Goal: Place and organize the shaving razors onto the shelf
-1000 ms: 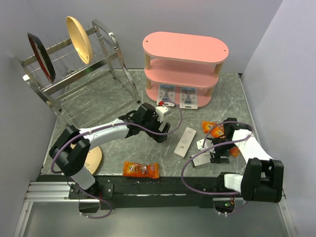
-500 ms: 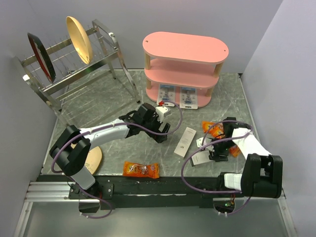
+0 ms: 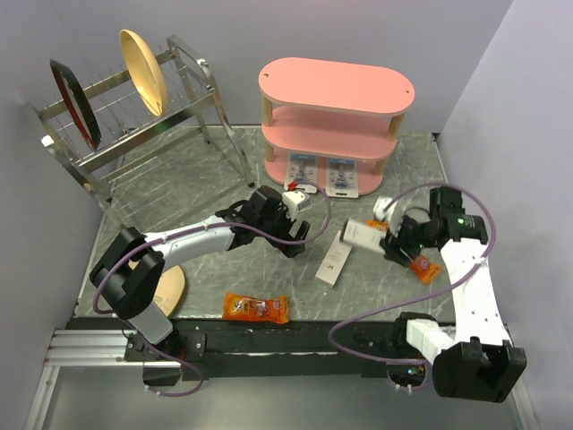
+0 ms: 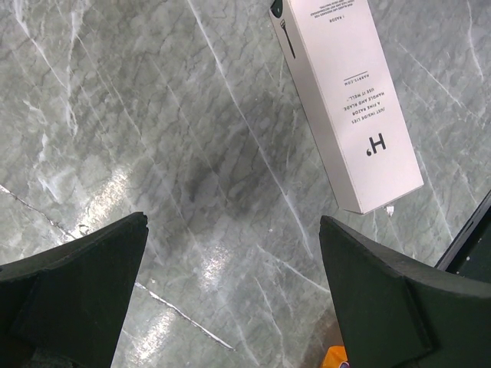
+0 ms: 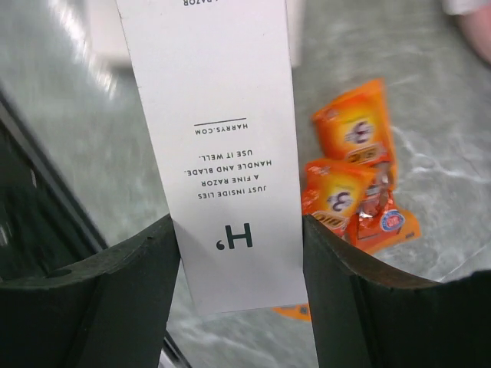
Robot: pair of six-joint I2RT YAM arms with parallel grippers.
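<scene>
The pink shelf (image 3: 336, 90) stands at the back. Two blue-and-white blister packs of shaving razors (image 3: 302, 170) (image 3: 343, 176) lie side by side on its bottom board. My right gripper (image 3: 387, 240) (image 5: 239, 230) is shut on a white oblong box (image 3: 361, 235) (image 5: 215, 115) whose print names a razor, and holds it off the table in front of the shelf. A second such white box (image 3: 335, 258) (image 4: 345, 100) lies flat on the table. My left gripper (image 3: 291, 235) (image 4: 234, 253) hovers open just left of it, nothing between its fingers.
Orange snack packets lie under the right gripper (image 3: 421, 264) (image 5: 353, 176) and near the front edge (image 3: 255, 307). A metal dish rack (image 3: 134, 116) with two plates fills the back left. A wooden disc (image 3: 170, 287) lies by the left arm's base.
The right gripper closed on the white box at the front right, lifted it and carried it up and towards the shelf. The left arm has not moved.
</scene>
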